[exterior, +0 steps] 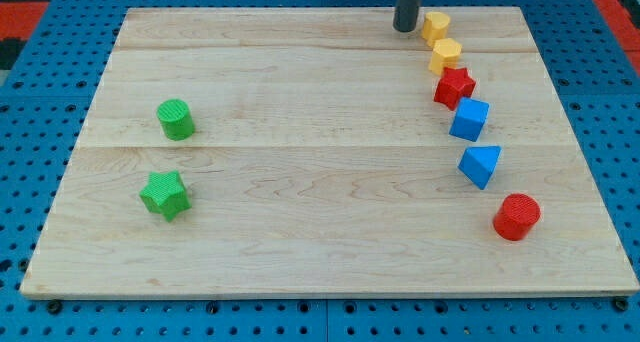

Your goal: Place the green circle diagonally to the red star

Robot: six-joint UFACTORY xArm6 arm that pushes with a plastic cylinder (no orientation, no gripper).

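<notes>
- My tip is sitting at the view's top edge, bare rod, holding nothing, just left of a yellow block.
- The red star is lying a little below and right of my tip, packed in a curved line of blocks.
- The green circle is resting far to my tip's left and lower, well apart, so a long push across the board is waiting.
- The green star is sitting just below the circle, off that path.

Green circle just above green star, board's left; red star well apart, right
</notes>
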